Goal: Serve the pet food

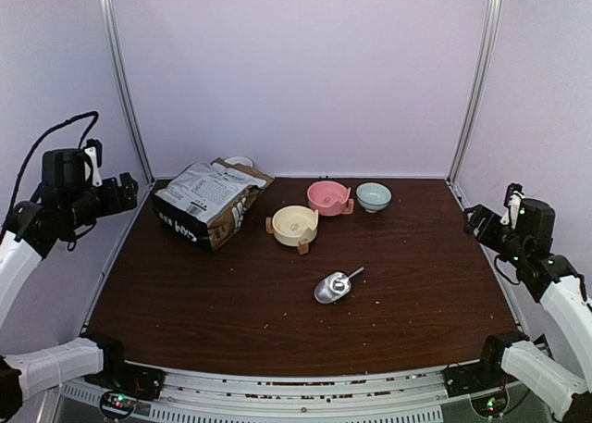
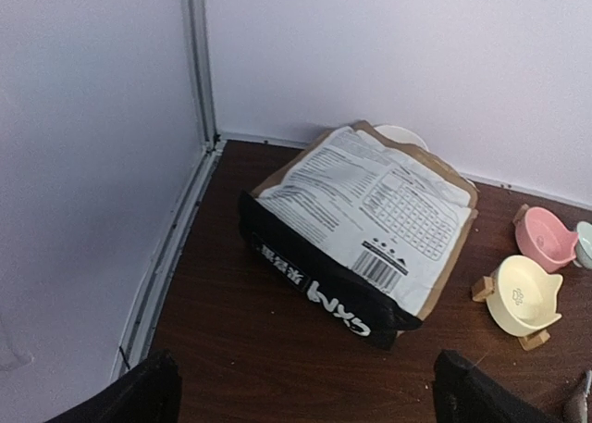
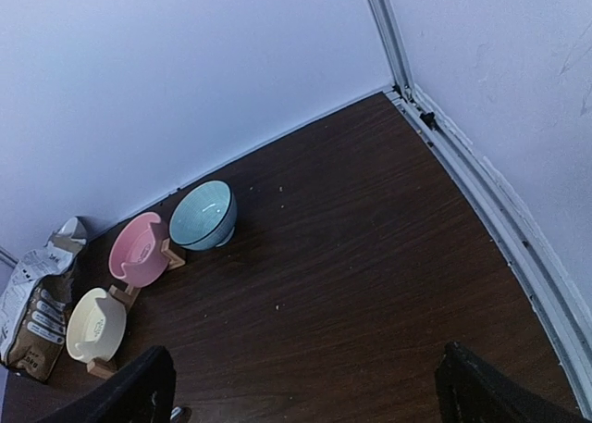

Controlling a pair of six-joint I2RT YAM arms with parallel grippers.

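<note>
No pet food shows in any view; only scattered crumbs dot the table point(image 1: 231, 303). A white-grey and brown printed bag point(image 1: 208, 203) point(image 2: 361, 224) lies on its side at the back left. A silver metal scoop point(image 1: 333, 286) rests mid-table, empty as far as I can see. My left gripper point(image 1: 123, 192) point(image 2: 305, 395) hovers open off the table's left edge, short of the bag. My right gripper point(image 1: 478, 221) point(image 3: 305, 391) is open too, raised at the right edge, nothing between its fingers.
A yellow bowl point(image 1: 295, 224) point(image 2: 525, 293) and a pink bowl point(image 1: 328, 197) point(image 3: 139, 249) sit on wooden stands beside a blue bowl point(image 1: 374, 196) point(image 3: 203, 216). A white bowl point(image 2: 402, 136) peeks from behind the bag. Walls and metal posts enclose the table.
</note>
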